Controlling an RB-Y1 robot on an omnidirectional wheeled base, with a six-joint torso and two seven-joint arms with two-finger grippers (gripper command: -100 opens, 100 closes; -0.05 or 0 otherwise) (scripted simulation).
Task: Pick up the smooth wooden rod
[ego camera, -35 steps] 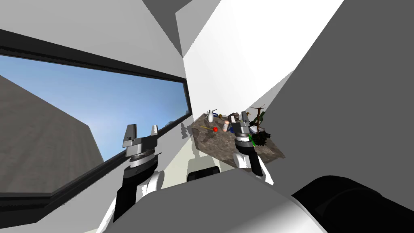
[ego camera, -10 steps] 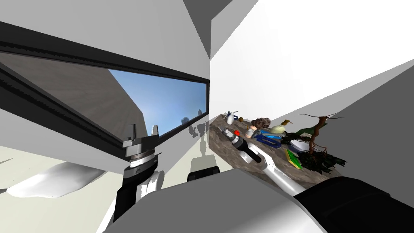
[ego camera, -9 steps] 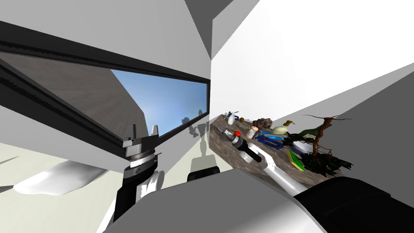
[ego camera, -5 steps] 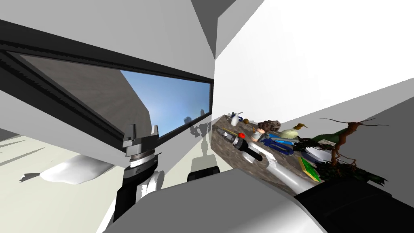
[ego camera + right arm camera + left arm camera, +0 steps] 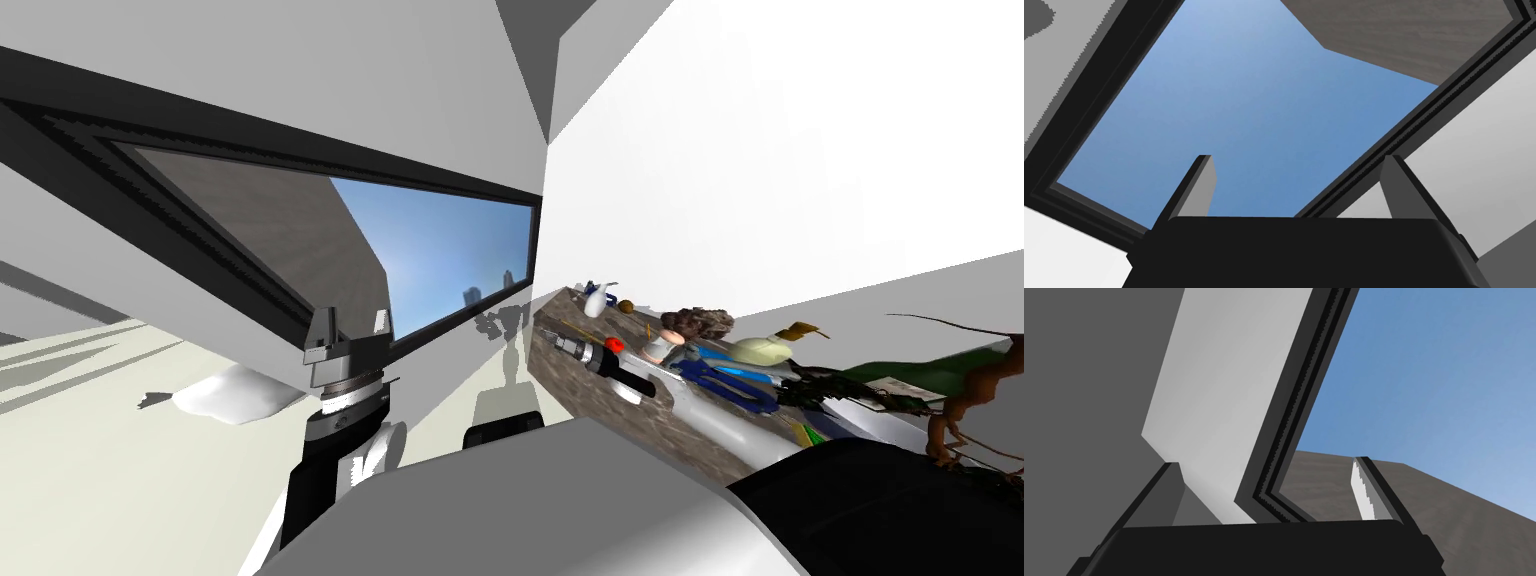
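A thin yellowish rod (image 5: 588,334) lies on the mottled brown tabletop (image 5: 560,385), with one end at a small red ball (image 5: 613,344). My right arm stretches over the table's near edge. Its gripper (image 5: 558,343) is up in the air, short of the rod, and only looks close to it in the head view. In the right wrist view the right gripper (image 5: 1296,157) is open, nothing between its fingers, pointing at a window. My left gripper (image 5: 350,323) is raised in front of the window, away from the table. The left wrist view shows that gripper (image 5: 1264,463) open.
The table stands in the room's corner against the white wall. Behind the rod it holds a white jug (image 5: 597,300), a small brown ball (image 5: 626,306), a brown lump (image 5: 702,322), a blue object (image 5: 728,382), a pale bulb (image 5: 765,350) and a bare-branched plant (image 5: 965,415).
My view has swung and drawn nearer, so the table looks bigger and sits further right. The right arm, upright at first, now lies stretched over the table. The left arm kept still.
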